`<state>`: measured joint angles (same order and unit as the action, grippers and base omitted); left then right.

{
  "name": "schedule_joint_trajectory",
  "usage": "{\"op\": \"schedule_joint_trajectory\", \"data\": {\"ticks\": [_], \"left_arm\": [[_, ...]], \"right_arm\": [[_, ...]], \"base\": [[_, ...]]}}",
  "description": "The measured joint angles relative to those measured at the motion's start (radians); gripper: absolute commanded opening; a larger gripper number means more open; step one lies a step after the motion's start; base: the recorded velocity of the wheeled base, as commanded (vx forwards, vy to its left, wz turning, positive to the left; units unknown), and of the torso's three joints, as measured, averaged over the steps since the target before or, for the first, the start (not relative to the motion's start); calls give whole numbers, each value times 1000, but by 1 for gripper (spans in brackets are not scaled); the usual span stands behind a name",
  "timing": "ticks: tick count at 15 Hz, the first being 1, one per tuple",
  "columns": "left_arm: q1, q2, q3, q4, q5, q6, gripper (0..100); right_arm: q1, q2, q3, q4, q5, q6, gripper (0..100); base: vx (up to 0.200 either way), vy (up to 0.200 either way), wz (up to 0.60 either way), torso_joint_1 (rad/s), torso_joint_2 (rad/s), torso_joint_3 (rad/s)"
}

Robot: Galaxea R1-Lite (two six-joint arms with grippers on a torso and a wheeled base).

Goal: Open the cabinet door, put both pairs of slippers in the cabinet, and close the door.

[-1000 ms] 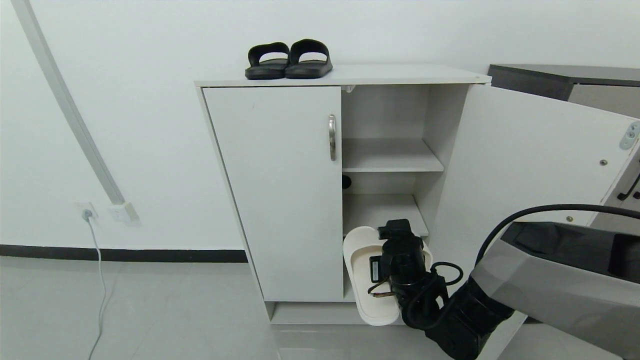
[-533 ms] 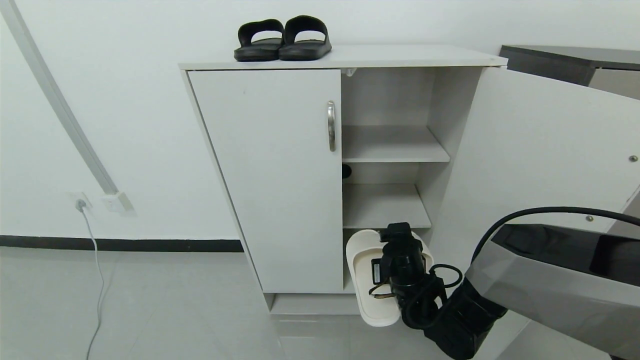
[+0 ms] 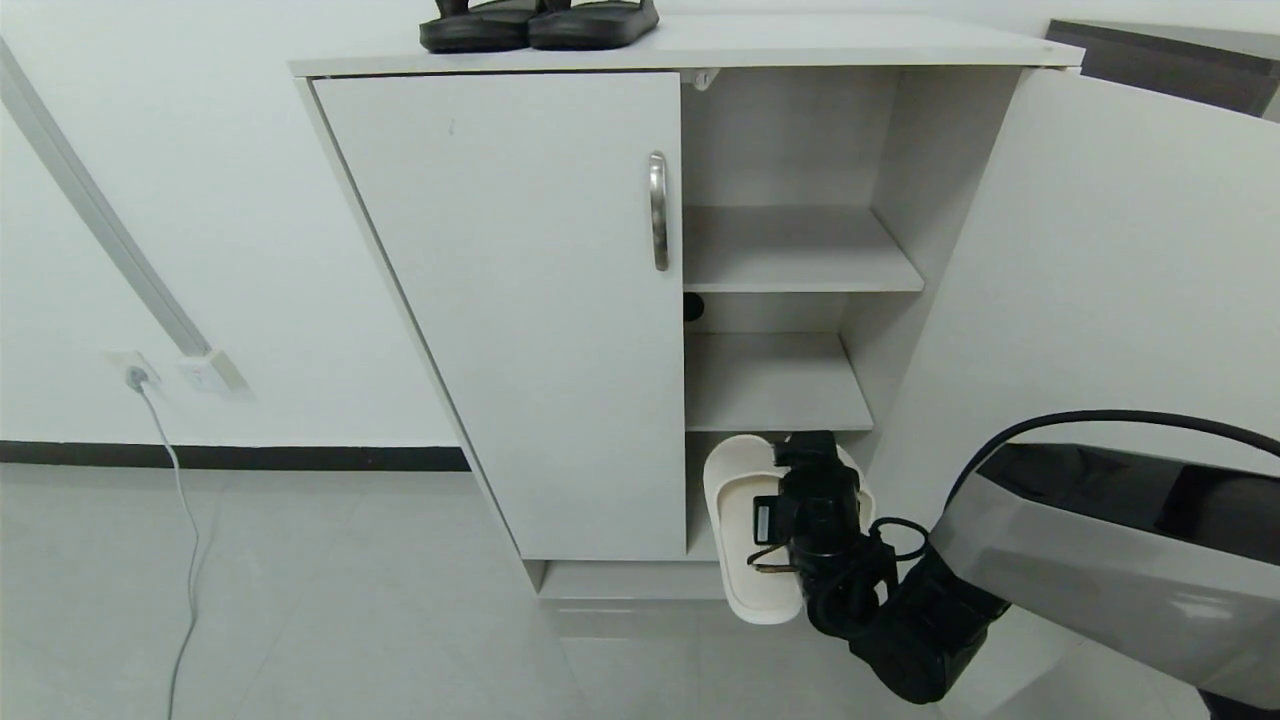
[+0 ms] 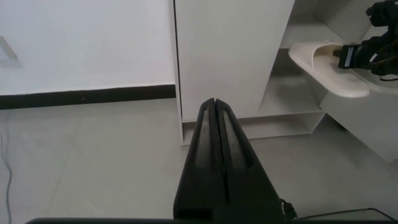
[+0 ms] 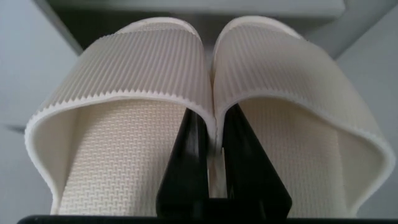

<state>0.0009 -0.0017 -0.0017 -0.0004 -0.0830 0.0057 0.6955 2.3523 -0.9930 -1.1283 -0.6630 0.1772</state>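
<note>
From the lower right of the head view the right arm reaches forward and down. Its right gripper (image 3: 806,455) pinches the cream slippers (image 3: 730,510) by their adjoining strap edges at the mouth of the cabinet (image 3: 500,300)'s bottom compartment, not yet in. The left gripper (image 4: 214,112) hangs over the floor (image 4: 93,162), fingers pressed together. At upper centre the black slippers (image 3: 540,22) sit on the cabinet top.

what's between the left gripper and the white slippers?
Left wrist view: the closed left door's lower part and the cabinet's open bottom compartment show between the left gripper and the white slippers.
</note>
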Motion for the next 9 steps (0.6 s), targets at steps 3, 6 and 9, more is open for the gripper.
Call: {"op": "schedule_joint_trajectory", "data": {"ticks": [3,6,9], "left_arm": [[0,0,0,0,0,0,0],[0,0,0,0,0,0,0],[0,0,0,0,0,0,0]], "right_arm": [[-17,32,16,-261,3,-146,0],[-32,53,21,-275,8,-165,0],[-34,55,20,-277,8,-165,0]], "base": [[0,0,0,0,0,0],[0,0,0,0,0,0],[0,0,0,0,0,0]]}}
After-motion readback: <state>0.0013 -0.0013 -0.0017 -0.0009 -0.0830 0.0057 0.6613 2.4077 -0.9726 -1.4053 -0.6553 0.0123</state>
